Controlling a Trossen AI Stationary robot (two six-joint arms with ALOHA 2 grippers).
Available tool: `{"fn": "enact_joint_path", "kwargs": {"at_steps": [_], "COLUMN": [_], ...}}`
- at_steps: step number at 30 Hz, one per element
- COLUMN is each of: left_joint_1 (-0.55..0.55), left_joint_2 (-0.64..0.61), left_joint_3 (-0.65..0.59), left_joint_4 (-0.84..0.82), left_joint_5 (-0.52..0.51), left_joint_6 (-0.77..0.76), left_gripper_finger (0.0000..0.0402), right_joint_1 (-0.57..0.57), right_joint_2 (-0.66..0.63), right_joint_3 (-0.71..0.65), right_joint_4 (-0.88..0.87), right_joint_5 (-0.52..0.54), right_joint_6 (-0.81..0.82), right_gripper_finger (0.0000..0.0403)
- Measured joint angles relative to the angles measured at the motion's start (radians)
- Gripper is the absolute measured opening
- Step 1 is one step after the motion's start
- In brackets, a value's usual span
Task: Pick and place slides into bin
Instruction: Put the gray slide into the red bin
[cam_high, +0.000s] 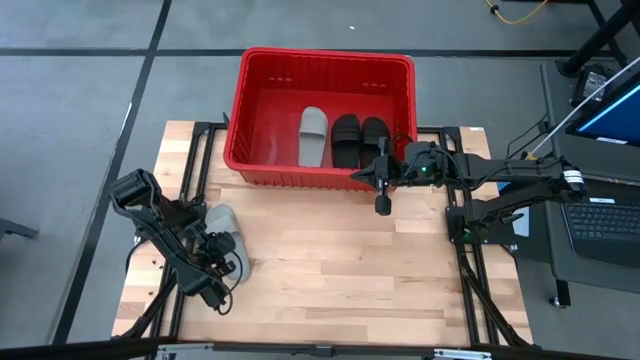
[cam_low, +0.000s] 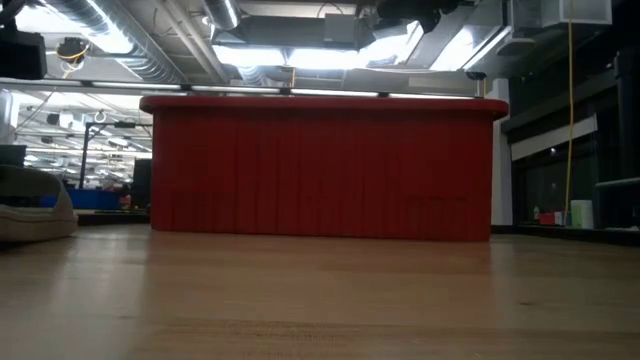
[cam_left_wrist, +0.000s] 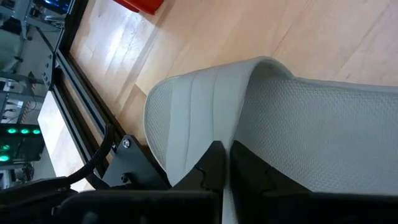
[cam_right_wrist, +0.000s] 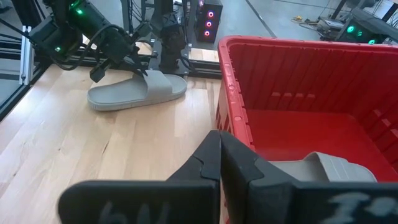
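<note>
One light grey slide (cam_high: 224, 220) lies on the wooden table at the near left, its sole down; it also shows in the right wrist view (cam_right_wrist: 124, 94) and the low view (cam_low: 30, 210). My left gripper (cam_high: 224, 248) is shut on its strap. The red bin (cam_high: 240, 110) stands at the table's far edge. In it lie a second grey slide (cam_high: 313, 135) and two black slides (cam_high: 346, 140) (cam_high: 374, 138), side by side. My right gripper (cam_high: 358, 178) is shut and empty, above the bin's near rim (cam_right_wrist: 222, 87). My left gripper holds the grey slide by the open edge of its wide strap (cam_left_wrist: 244, 118), pinched between the two fingers: one finger (cam_left_wrist: 208, 165) on the strap's outer face, the other (cam_left_wrist: 252, 171) over the footbed. The fingers slant down from the table's near left. The slide lies flat on the table.
Black frame rails (cam_high: 195, 150) run along the table's sides. A laptop and cables (cam_high: 600, 215) sit off the table's right edge. Bare wood (cam_high: 340, 260) spreads between the slide and the bin. The bin has open floor (cam_high: 270, 125) left of its grey slide.
</note>
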Motion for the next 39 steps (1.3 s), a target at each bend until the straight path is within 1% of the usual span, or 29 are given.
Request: {"fn": "enact_joint_path", "kwargs": {"at_steps": [6, 12, 18, 24, 30, 32, 36, 39], "left_joint_1": [0.01, 0.038, 0.071, 0.099, 0.126, 0.133, 0.144, 0.156], "left_joint_2": [0.0, 0.0, 0.0, 0.0, -0.016, -0.026, -0.057, -0.096], "left_joint_3": [0.022, 0.106, 0.195, 0.329, 0.45, 0.484, 0.542, 0.567], "left_joint_4": [-0.024, -0.103, -0.149, -0.209, -0.209, -0.21, -0.21, -0.21], "left_joint_5": [-0.004, -0.11, -0.165, -0.289, -0.406, -0.435, -0.536, -0.596], "left_joint_6": [0.04, 0.112, 0.242, 0.395, 0.522, 0.568, 0.67, 0.755], "left_gripper_finger": [0.0005, 0.0004, 0.0003, 0.0003, 0.0003, 0.0003, 0.0003, 0.0003], "right_joint_1": [0.0, 0.0, 0.0, 0.0, 0.0, 0.0, 0.001, 0.001], "right_joint_2": [0.0, 0.0, 0.0, 0.0, 0.0, 0.0, 0.0, 0.0], "right_joint_3": [0.0, 0.0, 0.0, 0.0, 0.0, 0.0, 0.0, 0.0], "right_joint_4": [0.0, 0.0, -0.001, -0.002, -0.023, -0.024, -0.033, -0.033], "right_joint_5": [0.0, 0.0, 0.0, 0.0, -0.001, -0.002, -0.003, -0.027], "right_joint_6": [0.0, 0.0, -0.005, -0.005, -0.007, -0.008, -0.025, -0.03], "right_gripper_finger": [0.0006, 0.0006, 0.0006, 0.0006, 0.0006, 0.0006, 0.0006, 0.0006]}}
